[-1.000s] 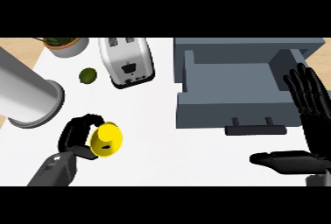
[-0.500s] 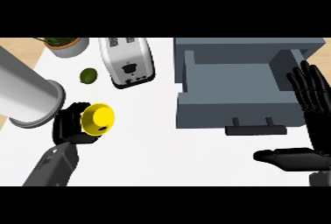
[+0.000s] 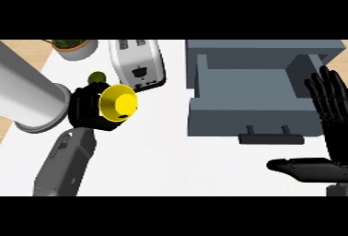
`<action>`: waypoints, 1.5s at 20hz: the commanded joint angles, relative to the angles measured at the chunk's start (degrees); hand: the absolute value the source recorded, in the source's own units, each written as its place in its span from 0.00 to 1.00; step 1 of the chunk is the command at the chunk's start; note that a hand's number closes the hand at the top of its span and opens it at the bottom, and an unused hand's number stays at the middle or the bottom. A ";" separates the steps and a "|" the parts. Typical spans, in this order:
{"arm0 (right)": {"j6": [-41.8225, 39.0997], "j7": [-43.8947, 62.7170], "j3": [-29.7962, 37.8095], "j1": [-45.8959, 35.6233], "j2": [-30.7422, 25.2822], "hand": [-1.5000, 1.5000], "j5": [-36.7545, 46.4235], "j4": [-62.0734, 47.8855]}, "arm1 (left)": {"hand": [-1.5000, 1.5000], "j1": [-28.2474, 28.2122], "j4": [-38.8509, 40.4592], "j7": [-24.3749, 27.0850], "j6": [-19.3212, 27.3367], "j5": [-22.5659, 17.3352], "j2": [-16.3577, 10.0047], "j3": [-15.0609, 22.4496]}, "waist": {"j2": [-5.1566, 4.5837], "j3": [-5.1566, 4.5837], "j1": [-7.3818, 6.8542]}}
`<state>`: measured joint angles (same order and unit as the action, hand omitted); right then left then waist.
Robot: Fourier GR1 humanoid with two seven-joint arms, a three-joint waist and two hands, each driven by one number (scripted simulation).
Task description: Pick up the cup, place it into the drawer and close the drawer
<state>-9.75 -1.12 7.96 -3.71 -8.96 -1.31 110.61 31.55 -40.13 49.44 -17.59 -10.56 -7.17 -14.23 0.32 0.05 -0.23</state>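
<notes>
Kitchen, white counter [image 3: 183, 161], silver toaster [image 3: 139, 64], open grey drawer [image 3: 252, 87], potted plant [image 3: 71, 46] at the edge

Single head view, steeply down onto counter [image 3: 178, 159], close in, probably facing forward

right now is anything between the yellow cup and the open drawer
Nothing visible does. The cup, held in the left hand, has only bare counter between it and the drawer; the toaster sits further back, off that line.

Curled left hand [image 3: 83, 107], splayed right hand [image 3: 334, 138]
</notes>
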 commanded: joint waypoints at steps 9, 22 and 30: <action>0.02 -0.21 -0.40 0.94 0.87 0.00 0.40 0.38 | 1.00 12.21 -18.25 -22.06 13.06 1.66 5.93 7.08 | -0.23 -0.03 0.49; -2.29 -1.78 2.91 -0.49 -1.56 0.00 -1.66 -2.57 | 1.00 29.11 -9.20 -31.15 31.80 -4.39 7.17 20.89 | -0.45 -0.03 1.52; -3.96 -1.15 3.27 -0.82 -2.74 0.00 -2.72 -2.29 | 1.00 38.38 2.10 -32.76 34.91 -12.54 7.17 25.17 | -0.58 -0.01 2.41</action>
<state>-12.64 -2.00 10.86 -4.70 -10.86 -3.75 108.82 66.85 -40.88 18.05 13.86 -18.46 -0.02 6.38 -0.29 0.02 1.83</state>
